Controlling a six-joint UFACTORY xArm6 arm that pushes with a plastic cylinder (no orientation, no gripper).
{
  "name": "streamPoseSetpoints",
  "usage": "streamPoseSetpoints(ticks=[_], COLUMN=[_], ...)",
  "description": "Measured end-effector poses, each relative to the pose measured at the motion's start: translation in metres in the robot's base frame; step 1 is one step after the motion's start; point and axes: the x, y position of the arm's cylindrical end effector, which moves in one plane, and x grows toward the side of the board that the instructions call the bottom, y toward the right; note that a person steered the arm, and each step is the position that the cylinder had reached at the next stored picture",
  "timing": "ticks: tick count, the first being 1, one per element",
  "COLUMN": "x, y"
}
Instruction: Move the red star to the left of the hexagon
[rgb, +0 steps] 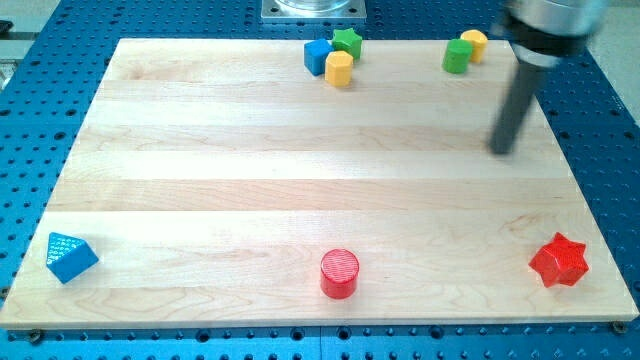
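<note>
The red star (559, 261) lies at the board's bottom right corner. A yellow hexagon-like block (339, 69) sits at the top centre, touching a blue block (318, 55) and a green star (347, 42). My tip (499, 150) is at the right side of the board, well above the red star and below and right of the green block (456, 57) and yellow block (474, 44). The tip touches no block.
A red cylinder (339, 273) stands at the bottom centre. A blue triangular block (70, 257) lies at the bottom left corner, near the board's edge. The wooden board (250, 180) rests on a blue perforated table.
</note>
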Motion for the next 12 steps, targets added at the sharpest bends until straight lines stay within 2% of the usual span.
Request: streamPoseSetpoints(ticks=[1,2,3,4,5,6,7,8,10,11,12], x=[0.071,0.133,0.172,0.16,0.119,0.116,0.075,0.008,0.008,-0.033,-0.056], y=[0.048,0.068,0.05,-0.002,-0.088,-0.167,-0.24,-0.25,-0.162,-0.212,-0.298])
